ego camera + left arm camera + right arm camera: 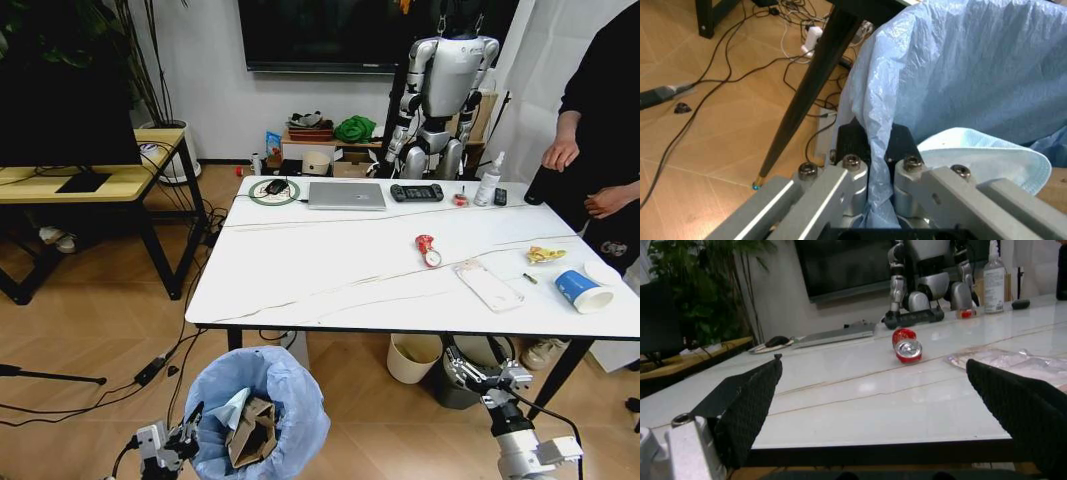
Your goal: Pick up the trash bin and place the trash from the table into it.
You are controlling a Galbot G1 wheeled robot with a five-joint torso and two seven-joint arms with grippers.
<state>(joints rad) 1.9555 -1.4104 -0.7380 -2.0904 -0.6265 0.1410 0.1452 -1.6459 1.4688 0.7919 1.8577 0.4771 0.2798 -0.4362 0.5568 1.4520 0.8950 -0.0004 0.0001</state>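
Holding the trash bin (258,410) by its bag rim, your left pincer (870,150) is closed on thin, slippery blue plastic just below the table (330,270) edge, so expect it to sag. Your right pincer (873,405) gapes wide and empty at that edge, facing the red drink can (907,345), light and crushable.
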